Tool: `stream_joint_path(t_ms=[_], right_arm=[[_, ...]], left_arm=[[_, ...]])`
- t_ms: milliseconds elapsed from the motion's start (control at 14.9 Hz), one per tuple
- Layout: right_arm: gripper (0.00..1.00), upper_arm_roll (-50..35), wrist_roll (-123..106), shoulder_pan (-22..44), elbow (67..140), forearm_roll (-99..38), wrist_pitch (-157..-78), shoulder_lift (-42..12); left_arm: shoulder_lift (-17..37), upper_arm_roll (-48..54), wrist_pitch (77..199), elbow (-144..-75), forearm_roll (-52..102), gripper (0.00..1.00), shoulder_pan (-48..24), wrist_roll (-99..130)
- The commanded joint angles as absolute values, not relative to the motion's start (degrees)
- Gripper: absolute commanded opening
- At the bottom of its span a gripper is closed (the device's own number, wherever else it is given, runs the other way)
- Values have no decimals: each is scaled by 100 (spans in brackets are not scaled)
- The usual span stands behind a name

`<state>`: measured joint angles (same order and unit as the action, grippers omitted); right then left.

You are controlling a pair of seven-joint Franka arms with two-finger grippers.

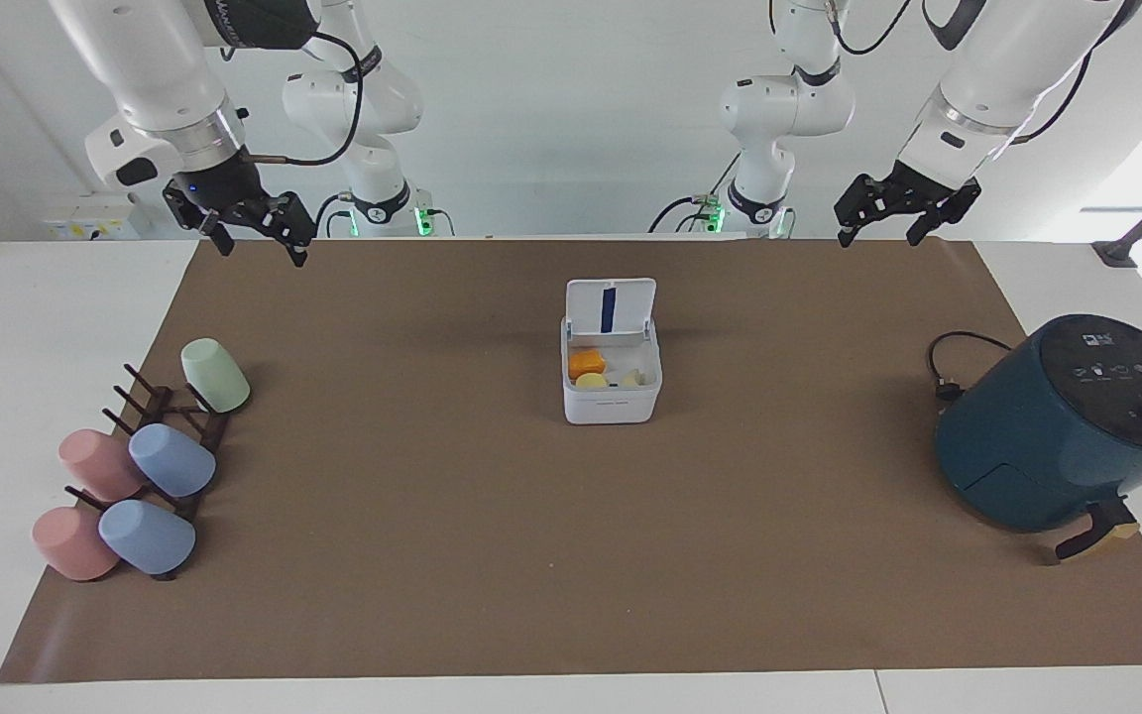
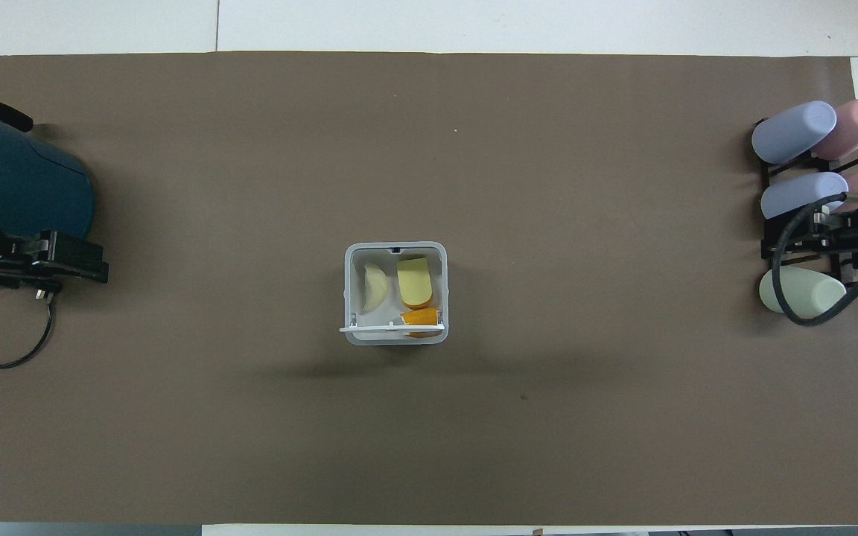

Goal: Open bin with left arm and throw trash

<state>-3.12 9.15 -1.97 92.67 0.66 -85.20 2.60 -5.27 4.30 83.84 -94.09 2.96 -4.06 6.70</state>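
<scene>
The white bin [image 1: 611,407] stands in the middle of the brown mat with its lid [image 1: 611,305] raised upright. Inside lie the trash lumps: orange [image 1: 586,361], yellow [image 1: 591,380] and pale cream [image 1: 631,378]. They also show in the overhead view: orange [image 2: 421,318], yellow [image 2: 414,281] and cream [image 2: 374,287]. My left gripper [image 1: 878,236] hangs open and empty over the mat's corner at the left arm's end. My right gripper [image 1: 259,248] hangs open and empty over the mat's corner at the right arm's end. Both are well away from the bin.
A dark-teal air fryer [image 1: 1057,426] with a black cord [image 1: 948,367] stands at the left arm's end. A dark rack with several pastel cups [image 1: 171,461] lies at the right arm's end. A brown mat [image 1: 432,555] covers the table.
</scene>
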Motion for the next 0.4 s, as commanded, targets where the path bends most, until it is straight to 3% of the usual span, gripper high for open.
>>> stream_joint_path(t_ms=[0,334], right_arm=[[100,-106,764,-9,9184,79,-8394,228],[100,-114,738,-9,9202,79,-8385,237]], left_arm=[[-536,457,8446,-9387,167,100,-404,642],[-536,457,8446,-9387,167,100,-404,642]])
